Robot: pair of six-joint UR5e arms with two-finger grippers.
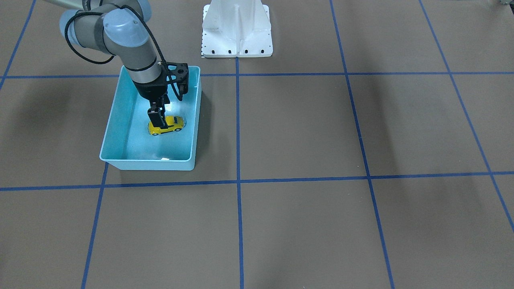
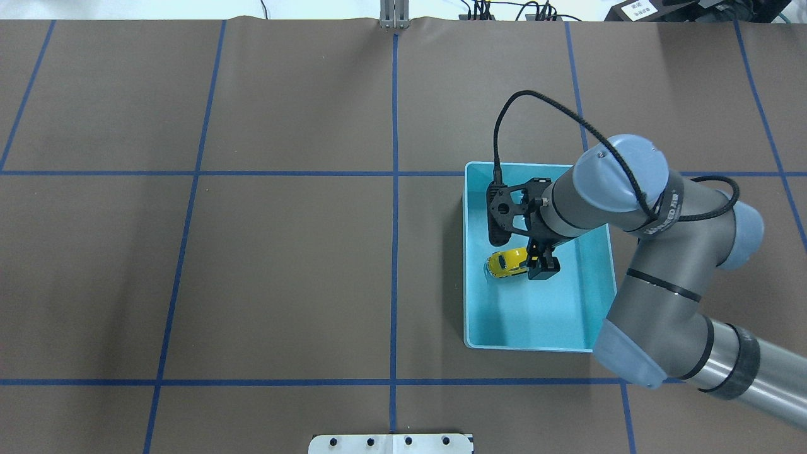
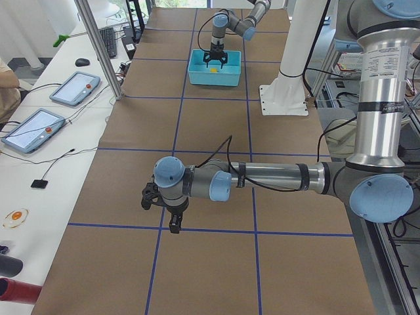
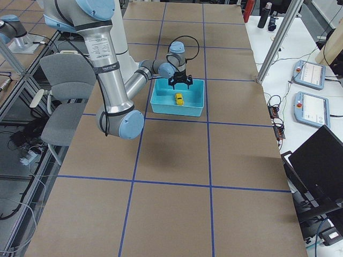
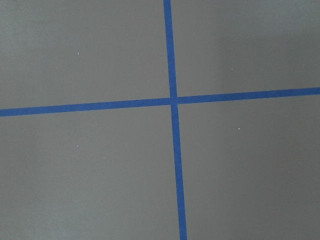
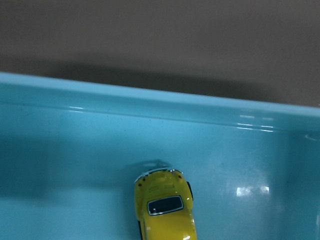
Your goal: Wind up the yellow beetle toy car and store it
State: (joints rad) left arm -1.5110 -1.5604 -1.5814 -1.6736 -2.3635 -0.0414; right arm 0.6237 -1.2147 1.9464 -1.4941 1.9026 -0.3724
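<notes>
The yellow beetle toy car lies low in the turquoise bin, at or just above its floor. My right gripper reaches down into the bin, and its two fingers are wide open above the car, not holding it. In the overhead view the car sticks out to the left of the right gripper, inside the bin. The right wrist view shows the car below the bin's wall. My left gripper hangs over bare table far from the bin; I cannot tell whether it is open.
The table is brown with blue tape lines. The white robot base stands at the table's edge beside the bin. Tablets and cables lie on a side bench.
</notes>
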